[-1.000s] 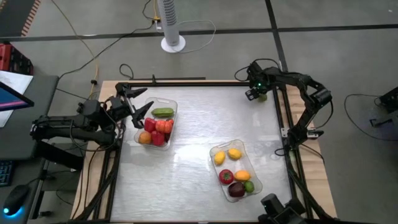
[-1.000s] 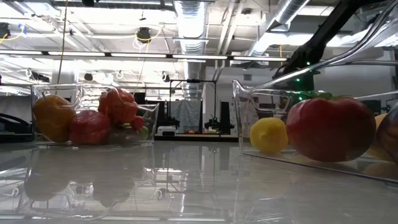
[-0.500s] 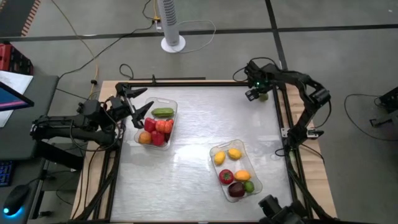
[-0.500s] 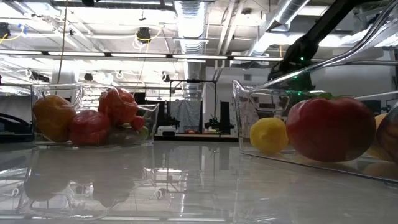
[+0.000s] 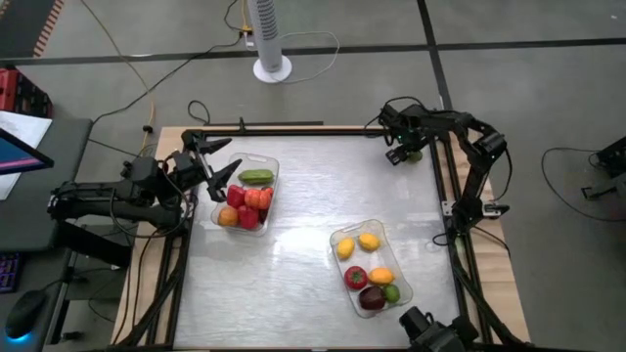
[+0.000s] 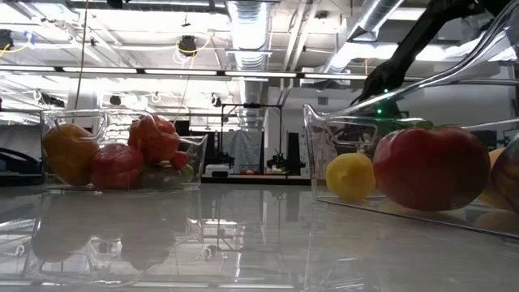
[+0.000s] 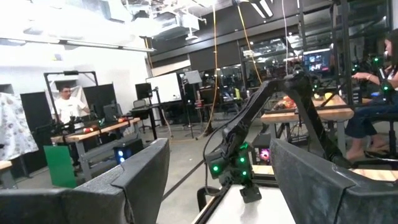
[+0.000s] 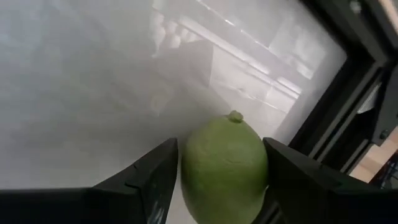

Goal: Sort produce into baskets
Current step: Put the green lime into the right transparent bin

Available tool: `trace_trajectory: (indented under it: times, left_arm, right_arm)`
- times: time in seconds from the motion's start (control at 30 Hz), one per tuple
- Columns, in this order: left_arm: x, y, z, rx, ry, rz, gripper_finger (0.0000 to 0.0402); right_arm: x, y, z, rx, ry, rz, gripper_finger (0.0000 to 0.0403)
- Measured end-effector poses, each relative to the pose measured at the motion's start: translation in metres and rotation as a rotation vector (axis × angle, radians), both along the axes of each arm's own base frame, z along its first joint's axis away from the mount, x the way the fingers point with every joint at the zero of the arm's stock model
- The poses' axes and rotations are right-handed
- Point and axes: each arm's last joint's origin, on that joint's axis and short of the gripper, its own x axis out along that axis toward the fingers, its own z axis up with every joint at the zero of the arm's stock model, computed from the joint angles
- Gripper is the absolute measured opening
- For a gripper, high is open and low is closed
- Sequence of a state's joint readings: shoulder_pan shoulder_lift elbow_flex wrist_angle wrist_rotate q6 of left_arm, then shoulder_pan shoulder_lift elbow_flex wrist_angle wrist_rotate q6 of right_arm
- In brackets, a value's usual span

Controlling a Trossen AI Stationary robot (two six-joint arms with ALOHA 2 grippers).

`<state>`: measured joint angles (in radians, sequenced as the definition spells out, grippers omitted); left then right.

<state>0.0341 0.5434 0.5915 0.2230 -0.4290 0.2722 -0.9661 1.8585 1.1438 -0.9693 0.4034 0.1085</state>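
Observation:
A green lime-like fruit (image 8: 225, 163) sits between the fingers of my right gripper (image 8: 221, 149) at the table's far right corner (image 5: 412, 154). My left gripper (image 5: 227, 162) is open and empty, hovering at the left end of the left clear basket (image 5: 270, 166). That basket holds red pieces, an orange one and a green cucumber (image 5: 256, 177). The right clear basket (image 5: 335, 236) near the front holds yellow, orange, red, green and dark maroon pieces. My right gripper pinches the green fruit by its two opposite sides (image 8: 186, 168) between its two fingers, slanting down from above. The stem nub (image 8: 234, 116) points away from the wrist. Whether the fruit is clear of the table, I cannot tell.
The dark frame rail (image 8: 348, 93) runs right beside the green fruit at the table's far right edge. Bare tabletop (image 5: 323, 186) lies between the two baskets. A white fan base (image 5: 273, 68) stands on the floor beyond the far edge.
My right arm has folded its elbow inward, and its gripper has edged slightly toward the table's front at the far right corner. The green fruit stays in about the same spot.

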Motion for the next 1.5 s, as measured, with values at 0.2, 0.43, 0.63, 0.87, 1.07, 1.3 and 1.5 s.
trace_trajectory:
  times: [0.2, 0.43, 0.63, 0.87, 1.07, 1.3, 1.5]
  left_arm:
    - [0.000, 0.000, 0.000, 0.000, 0.000, 0.000, 0.0265]
    - [0.000, 0.000, 0.000, 0.001, 0.000, 0.001, 0.0265]
    - [0.000, 0.000, 0.000, 0.001, 0.001, 0.001, 0.0265]
    - [0.000, 0.000, 0.000, 0.020, 0.009, 0.006, 0.0265]
    - [0.000, 0.000, 0.000, 0.019, 0.008, 0.006, 0.0265]
    - [0.000, 0.000, 0.002, -0.026, -0.035, -0.015, 0.0265]
    - [0.001, -0.005, 0.008, -0.072, -0.132, -0.212, 0.0265]
  right_arm:
    - [0.001, 0.000, -0.002, 0.017, 0.013, 0.005, 0.0234]
    - [0.004, 0.004, -0.002, 0.037, 0.009, 0.023, 0.0190]
    - [0.024, 0.035, 0.006, 0.220, -0.052, 0.095, 0.0212]
    - [0.057, 0.111, 0.073, 0.122, -0.245, 0.307, 0.0195]
    - [0.065, 0.201, 0.129, 0.028, -0.595, 0.480, 0.0212]
    - [0.063, 0.311, 0.155, 0.134, -0.975, 0.832, 0.0222]
    - [0.063, 0.367, 0.148, -0.005, -1.019, 1.040, 0.0228]
